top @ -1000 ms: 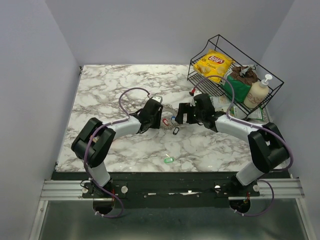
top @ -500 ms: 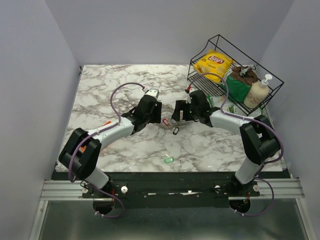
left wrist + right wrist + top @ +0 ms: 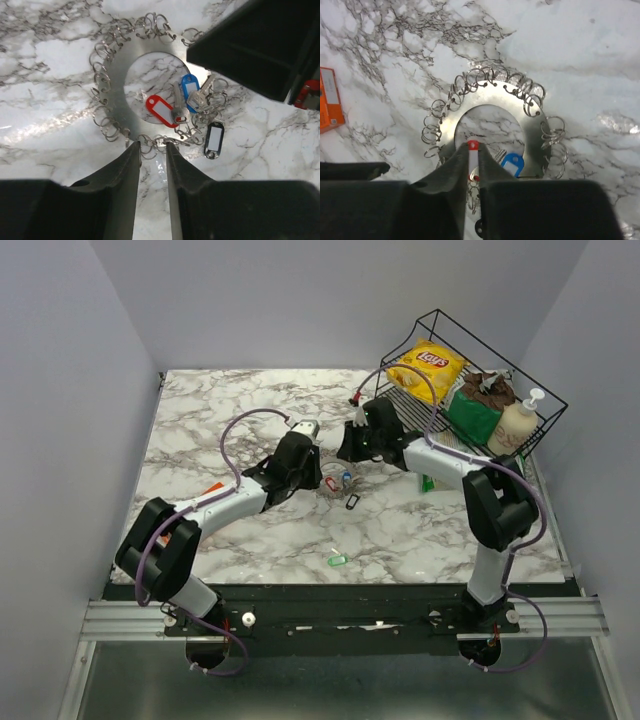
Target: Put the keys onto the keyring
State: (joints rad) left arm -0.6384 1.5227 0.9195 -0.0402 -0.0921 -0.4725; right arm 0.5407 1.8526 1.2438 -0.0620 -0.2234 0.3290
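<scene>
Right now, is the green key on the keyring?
No, the green key lies alone on the marble table, well apart from the keyring.

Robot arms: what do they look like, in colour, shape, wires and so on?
Both the left arm and the right arm have chunky black joints linked by pale grey tubes, with a purple cable looping alongside. Each ends in two matte black, wedge-shaped fingers.

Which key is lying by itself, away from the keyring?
The green-tagged key, alone on the table near its front edge; the red tag, blue tag and black tag cluster at the keyring.
</scene>
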